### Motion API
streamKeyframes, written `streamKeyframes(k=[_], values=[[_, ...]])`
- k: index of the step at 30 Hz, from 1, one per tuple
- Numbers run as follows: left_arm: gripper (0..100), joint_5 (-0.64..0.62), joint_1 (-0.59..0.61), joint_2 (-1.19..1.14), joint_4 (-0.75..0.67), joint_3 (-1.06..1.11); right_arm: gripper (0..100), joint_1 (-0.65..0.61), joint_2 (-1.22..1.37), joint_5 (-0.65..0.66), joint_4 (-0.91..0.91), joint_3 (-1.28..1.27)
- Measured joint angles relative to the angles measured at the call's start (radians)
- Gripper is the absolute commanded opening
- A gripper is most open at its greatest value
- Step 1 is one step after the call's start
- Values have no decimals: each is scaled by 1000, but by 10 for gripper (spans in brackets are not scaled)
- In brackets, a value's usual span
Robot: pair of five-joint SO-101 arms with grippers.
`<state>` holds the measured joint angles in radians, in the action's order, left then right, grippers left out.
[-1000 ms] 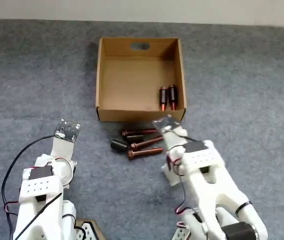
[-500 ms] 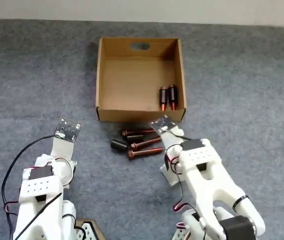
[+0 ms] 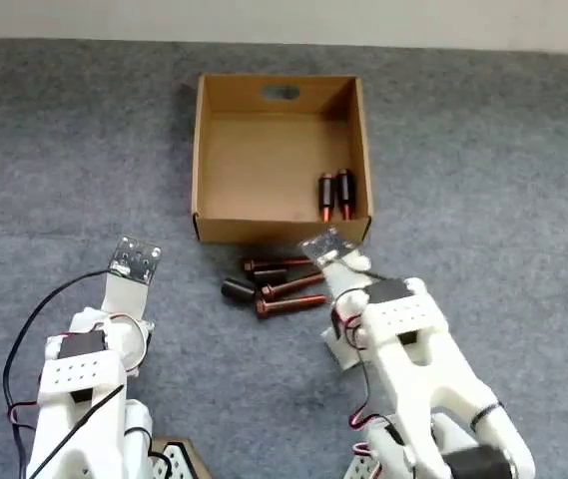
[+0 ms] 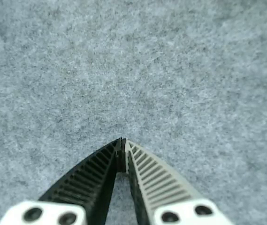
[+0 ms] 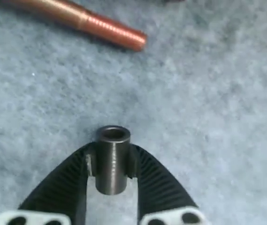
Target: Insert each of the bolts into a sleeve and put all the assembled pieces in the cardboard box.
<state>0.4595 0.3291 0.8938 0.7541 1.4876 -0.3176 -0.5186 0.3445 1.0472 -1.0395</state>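
bottom left, the left gripper sits pressed together, empty. the right gripper pinches a black sleeve beside the loose bolts mid-frame. next, i'd say, a bolt needs lining up with its bore; the cardboard box waits just beyond.

Robotics lab tabletop, grey felt mat, two small white arms side by side

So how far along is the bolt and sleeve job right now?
Two assembled pieces already lie in the cardboard box. The right gripper holds a black sleeve. Three bolts and at least one loose sleeve wait on the carpet; the left gripper is shut, empty.
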Motion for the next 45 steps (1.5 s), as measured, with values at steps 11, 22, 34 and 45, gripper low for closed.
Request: streamKeyframes(k=[11, 22, 34, 45], values=[[10, 0, 0, 0, 0, 0, 5, 91, -666, -222, 9, -74], [115, -18, -17, -2, 354, -371, 5, 97, -1002, -298, -101, -350], [232, -480, -470, -2, 684, -752, 5, 328, -1019, -391, -104, -350], [228, -620, -644, -219, 450, -729, 5, 388, -1019, -417, -106, -350]])
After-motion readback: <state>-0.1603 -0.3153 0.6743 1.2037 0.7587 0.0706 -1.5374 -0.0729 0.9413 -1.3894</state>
